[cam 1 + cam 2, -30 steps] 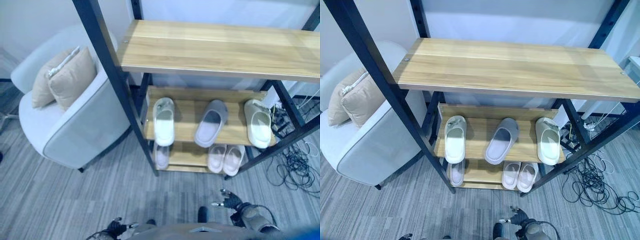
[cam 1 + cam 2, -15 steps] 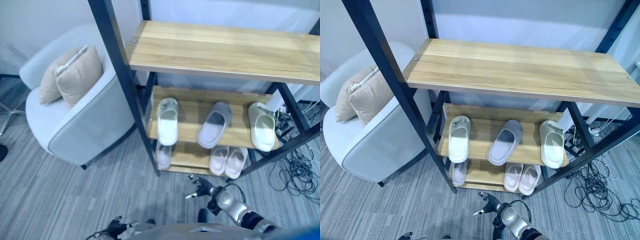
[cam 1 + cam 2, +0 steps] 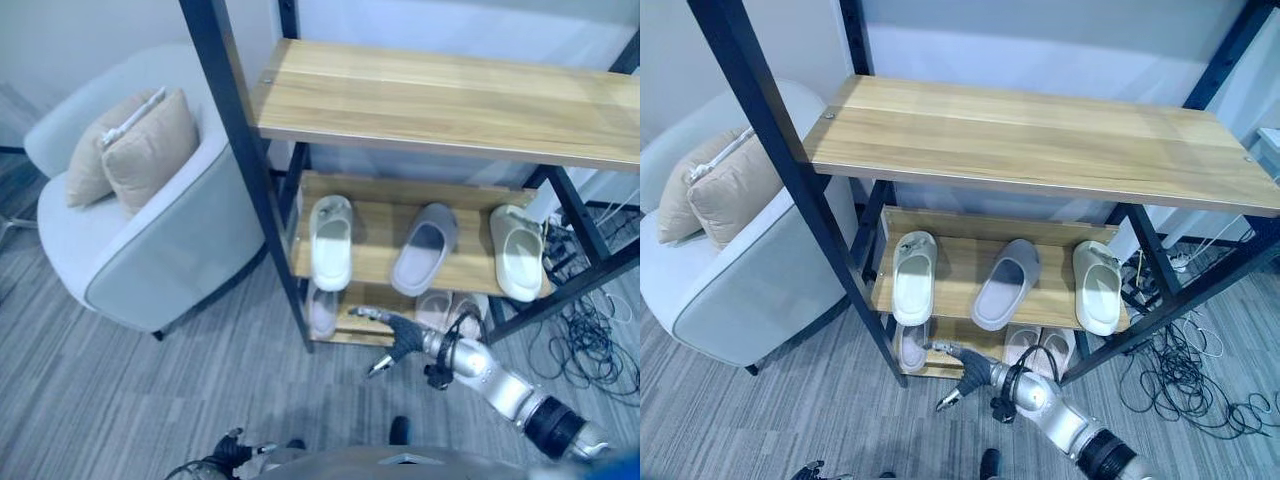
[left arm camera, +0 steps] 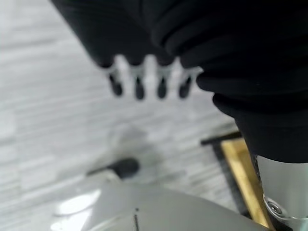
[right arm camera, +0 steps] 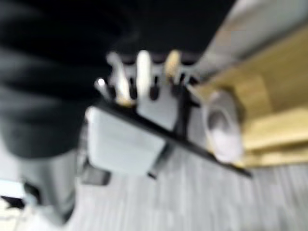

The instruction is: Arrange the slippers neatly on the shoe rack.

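Note:
The shoe rack's middle shelf carries a white slipper on the left, a grey slipper lying askew in the middle and a cream slipper on the right. On the bottom shelf a pale slipper lies at the left and a pale pair at the right, partly behind my right arm. My right hand hangs open, fingers spread, just in front of the bottom shelf between them, holding nothing. My left hand is open and low over the floor.
A grey armchair with two beige cushions stands left of the rack. A black rack post slants in front. The wide wooden top shelf overhangs. Loose cables lie on the floor at the right.
My right hand has risen from the lower right and reached forward and left to the front of the bottom shelf. The view has shifted a little. The slippers have not moved.

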Robot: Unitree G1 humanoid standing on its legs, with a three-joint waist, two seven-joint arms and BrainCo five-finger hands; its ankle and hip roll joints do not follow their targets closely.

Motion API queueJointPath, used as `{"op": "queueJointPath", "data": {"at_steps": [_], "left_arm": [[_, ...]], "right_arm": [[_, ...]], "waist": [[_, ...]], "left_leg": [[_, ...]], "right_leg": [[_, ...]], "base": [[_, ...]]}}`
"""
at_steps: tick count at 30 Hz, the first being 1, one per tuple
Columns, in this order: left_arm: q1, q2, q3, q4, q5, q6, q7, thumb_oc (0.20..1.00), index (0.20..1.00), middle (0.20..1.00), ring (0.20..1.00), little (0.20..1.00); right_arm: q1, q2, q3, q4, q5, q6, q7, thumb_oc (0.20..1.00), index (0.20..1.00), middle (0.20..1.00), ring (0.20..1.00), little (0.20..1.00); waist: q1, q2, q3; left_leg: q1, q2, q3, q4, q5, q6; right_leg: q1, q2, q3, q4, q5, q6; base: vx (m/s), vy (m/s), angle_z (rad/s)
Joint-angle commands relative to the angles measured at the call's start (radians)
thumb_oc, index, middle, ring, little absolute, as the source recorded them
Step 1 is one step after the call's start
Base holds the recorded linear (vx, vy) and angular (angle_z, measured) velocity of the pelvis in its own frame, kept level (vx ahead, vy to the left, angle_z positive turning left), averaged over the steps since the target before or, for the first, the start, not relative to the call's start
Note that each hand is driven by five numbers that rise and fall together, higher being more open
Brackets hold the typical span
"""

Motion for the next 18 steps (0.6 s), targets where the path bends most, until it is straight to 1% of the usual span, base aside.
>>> {"op": "queueJointPath", "data": {"at_steps": [1,3,5,6,7,9,11,12,13,15,16,17,18], "left_arm": [[-0.056,-0.038,-0.062,0.106,0.069,-0.019,-0.004,1.0,1.0,1.0,1.0,1.0],[-0.069,-0.049,-0.072,0.099,0.071,-0.022,-0.009,1.0,1.0,1.0,1.0,1.0],[-0.073,-0.053,-0.076,0.098,0.068,-0.026,-0.009,1.0,1.0,1.0,1.0,1.0],[-0.073,-0.053,-0.076,0.098,0.068,-0.026,-0.009,1.0,1.0,1.0,1.0,1.0],[-0.076,-0.057,-0.077,0.098,0.064,-0.027,-0.009,1.0,1.0,1.0,1.0,1.0],[-0.077,-0.06,-0.076,0.095,0.06,-0.028,-0.008,1.0,1.0,1.0,1.0,1.0],[-0.077,-0.062,-0.078,0.095,0.058,-0.029,-0.007,1.0,1.0,1.0,1.0,1.0],[-0.075,-0.064,-0.077,0.094,0.058,-0.029,-0.006,1.0,1.0,1.0,1.0,1.0],[-0.075,-0.064,-0.078,0.094,0.058,-0.029,-0.006,1.0,1.0,1.0,1.0,1.0],[-0.072,-0.065,-0.078,0.093,0.059,-0.029,-0.005,1.0,1.0,1.0,1.0,1.0],[-0.068,-0.065,-0.076,0.091,0.061,-0.031,-0.006,1.0,1.0,1.0,1.0,1.0],[-0.065,-0.064,-0.078,0.09,0.061,-0.031,-0.007,1.0,1.0,1.0,1.0,1.0],[-0.066,-0.064,-0.078,0.09,0.061,-0.031,-0.007,1.0,1.0,1.0,1.0,1.0]], "right_arm": [[0.018,-0.056,-0.031,-0.092,0.026,-0.074,-0.003,1.0,1.0,1.0,1.0,1.0],[0.053,-0.08,-0.098,-0.172,0.026,-0.088,-0.03,1.0,1.0,1.0,1.0,1.0],[0.073,-0.084,-0.134,-0.211,0.031,-0.096,-0.049,1.0,1.0,1.0,1.0,1.0],[0.073,-0.085,-0.134,-0.211,0.031,-0.096,-0.049,1.0,1.0,1.0,1.0,1.0],[0.084,-0.086,-0.176,-0.239,0.024,-0.102,-0.077,1.0,1.0,1.0,1.0,1.0],[0.092,-0.082,-0.222,-0.261,0.012,-0.109,-0.113,1.0,1.0,1.0,1.0,1.0],[0.096,-0.08,-0.242,-0.264,0.002,-0.11,-0.133,1.0,1.0,1.0,1.0,1.0],[0.104,-0.073,-0.286,-0.256,-0.017,-0.113,-0.173,1.0,1.0,1.0,1.0,1.0],[0.105,-0.073,-0.286,-0.256,-0.017,-0.113,-0.173,1.0,1.0,1.0,1.0,1.0],[0.113,-0.065,-0.33,-0.245,-0.033,-0.111,-0.211,1.0,1.0,1.0,1.0,1.0],[0.12,-0.06,-0.377,-0.229,-0.048,-0.111,-0.246,1.0,1.0,1.0,1.0,1.0],[0.122,-0.054,-0.393,-0.216,-0.052,-0.109,-0.261,1.0,1.0,1.0,1.0,1.0],[0.122,-0.054,-0.394,-0.216,-0.052,-0.109,-0.261,1.0,1.0,1.0,1.0,1.0]], "waist": [[-0.004,0.018,-0.019],[-0.01,0.02,-0.023],[-0.011,0.021,-0.027],[-0.011,0.021,-0.027],[-0.014,0.022,-0.029],[-0.017,0.023,-0.031],[-0.016,0.023,-0.032],[-0.017,0.023,-0.033],[-0.016,0.023,-0.033],[-0.016,0.024,-0.034],[-0.015,0.024,-0.034],[-0.013,0.025,-0.034],[-0.013,0.024,-0.033]], "left_leg": [[-0.086,0.036,-0.05,0.004,0.092,-0.036],[-0.089,0.037,-0.05,0.004,0.092,-0.036],[-0.09,0.037,-0.051,0.004,0.092,-0.036],[-0.09,0.037,-0.051,0.004,0.092,-0.036],[-0.091,0.038,-0.051,0.004,0.092,-0.036],[-0.092,0.039,-0.051,0.004,0.092,-0.036],[-0.093,0.038,-0.051,0.004,0.091,-0.035],[-0.094,0.038,-0.053,0.004,0.09,-0.034],[-0.094,0.038,-0.053,0.004,0.09,-0.034],[-0.094,0.036,-0.054,0.004,0.089,-0.033],[-0.094,0.035,-0.056,0.004,0.087,-0.032],[-0.088,0.036,-0.057,0.004,0.078,-0.032],[-0.092,0.035,-0.057,0.004,0.086,-0.032]], "right_leg": [[0.119,-0.023,-0.011,0.014,-0.13,0.085],[0.117,-0.023,-0.013,0.014,-0.128,0.086],[0.114,-0.021,-0.013,0.014,-0.126,0.087],[0.114,-0.021,-0.013,0.014,-0.126,0.087],[0.112,-0.02,-0.012,0.014,-0.125,0.088],[0.111,-0.019,-0.011,0.014,-0.126,0.088],[0.11,-0.018,-0.011,0.014,-0.126,0.088],[0.109,-0.016,-0.012,0.014,-0.127,0.089],[0.109,-0.016,-0.012,0.014,-0.127,0.089],[0.108,-0.015,-0.012,0.014,-0.127,0.088],[0.11,-0.014,-0.013,0.014,-0.129,0.087],[0.116,-0.012,-0.013,0.014,-0.136,0.087],[0.112,-0.014,-0.013,0.014,-0.129,0.087]], "base": [[0.0,0.0,0.0],[0.0,0.0,0.0],[0.0,0.0,0.0],[0.0,0.0,0.0],[0.0,0.0,0.0],[0.0,0.0,0.0],[0.0,0.0,0.0],[0.0,0.0,0.0],[0.0,0.0,0.0],[0.0,0.0,0.0],[0.05,0.001,0.02],[0.0,0.0,0.0],[0.04,-0.005,0.01]]}}
